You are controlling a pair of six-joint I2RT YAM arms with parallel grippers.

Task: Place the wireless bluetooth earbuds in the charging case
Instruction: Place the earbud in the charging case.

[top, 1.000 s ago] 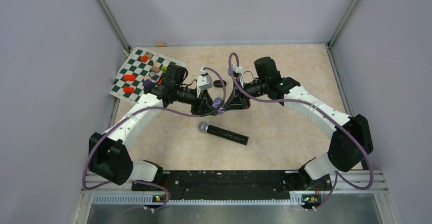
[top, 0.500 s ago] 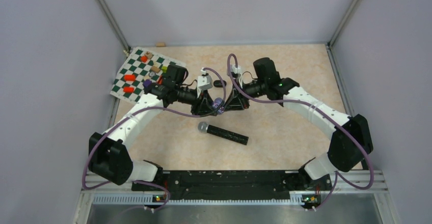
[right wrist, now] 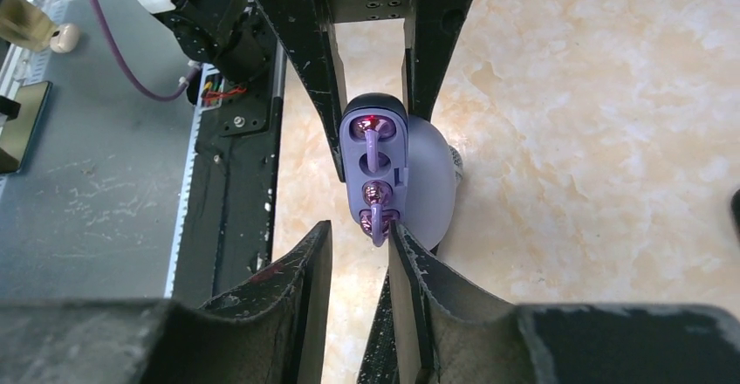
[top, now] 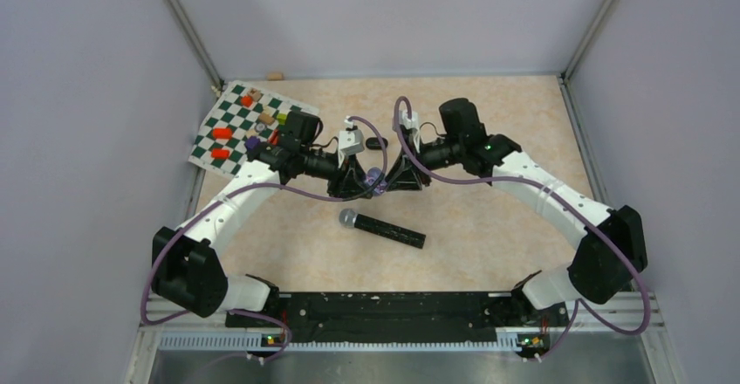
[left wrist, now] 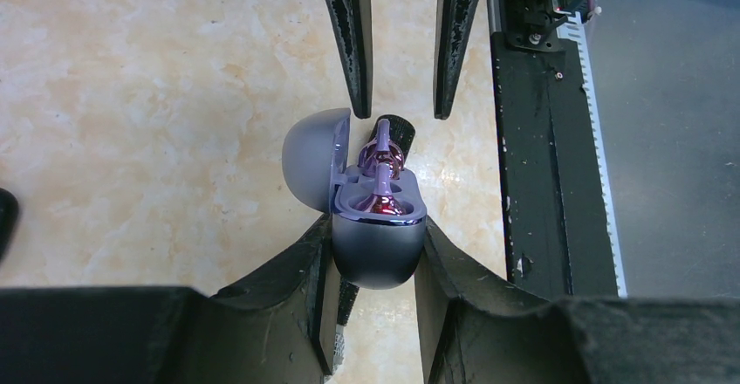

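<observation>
Beige marbled bench (top: 489, 218), grey walls on three sides. On it, the left gripper (left wrist: 375, 231) is clamped on the body of the charging case (right wrist: 388, 153), lid swung open. The right gripper (right wrist: 359, 229) faces it, jaws parted, gripping nothing. In the right wrist view the case lies in the centre, long axis running 12 to 6. Two purple earbuds are visible: one (right wrist: 373, 129) seated in the far socket, one (right wrist: 376, 214) at the near socket between the right fingertips, apparently not fully home. Black earbuds cannot be identified. One microphone (top: 381, 229) lies at 6 o'clock of the case.
</observation>
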